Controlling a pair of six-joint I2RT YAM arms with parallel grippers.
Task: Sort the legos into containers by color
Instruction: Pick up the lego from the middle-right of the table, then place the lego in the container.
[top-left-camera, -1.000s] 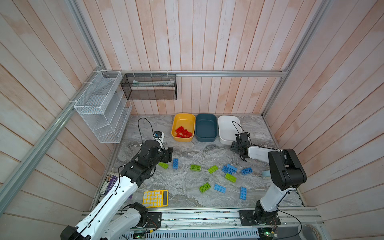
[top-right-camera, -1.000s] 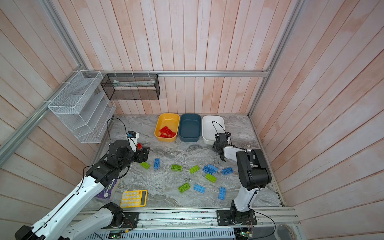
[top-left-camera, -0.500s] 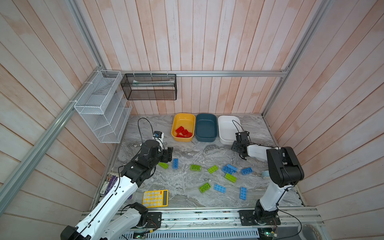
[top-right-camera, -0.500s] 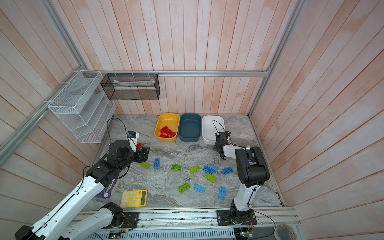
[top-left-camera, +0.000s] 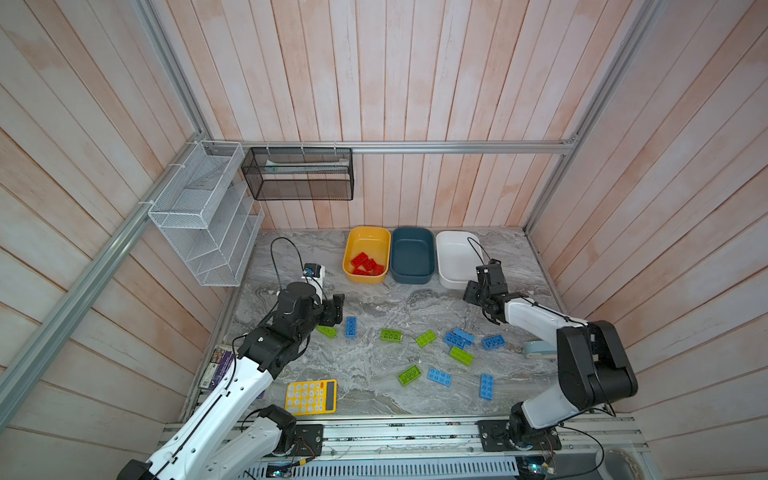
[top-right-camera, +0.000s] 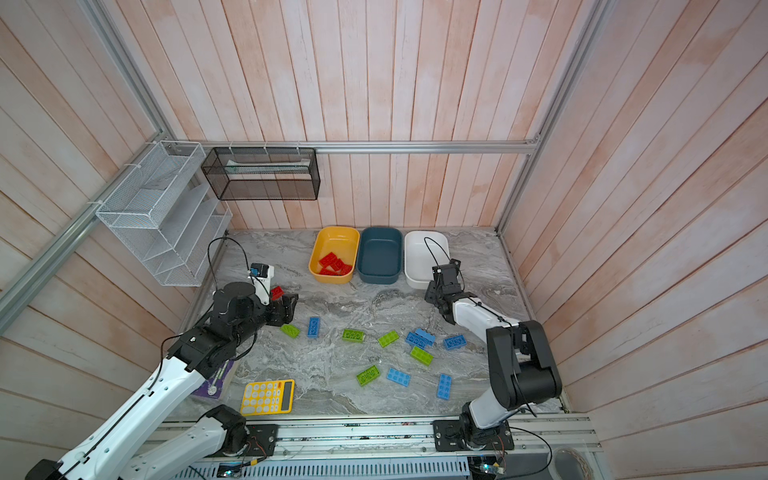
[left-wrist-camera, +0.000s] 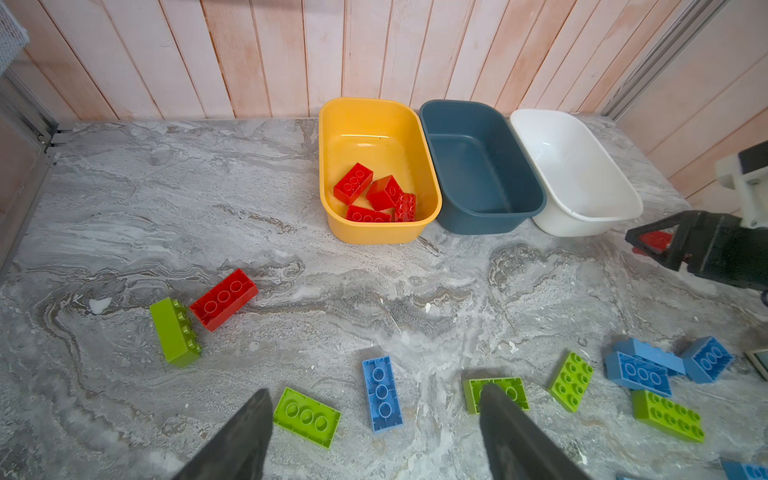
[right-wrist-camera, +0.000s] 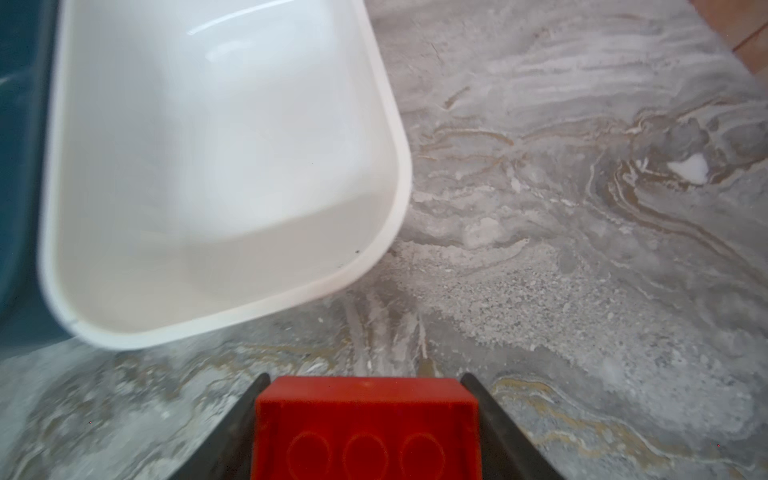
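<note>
Red plastic fills the right gripper (right-wrist-camera: 364, 379): its jaws have just drawn in and clamped on a red brick (right-wrist-camera: 365, 428), low over the bench (right-wrist-camera: 582, 249), with the white tub (right-wrist-camera: 392, 137) just ahead. The pick looks done; next is likely a carry past the teal tub (left-wrist-camera: 432, 137) to the yellow tub (left-wrist-camera: 328, 166), where four red legos (left-wrist-camera: 353, 183) lie. The right arm stretches forward, wrist tipped down. The left gripper (left-wrist-camera: 376, 390) hangs with jaws apart, a green lego (left-wrist-camera: 306, 415) and a blue lego (left-wrist-camera: 382, 415) beneath it
</note>
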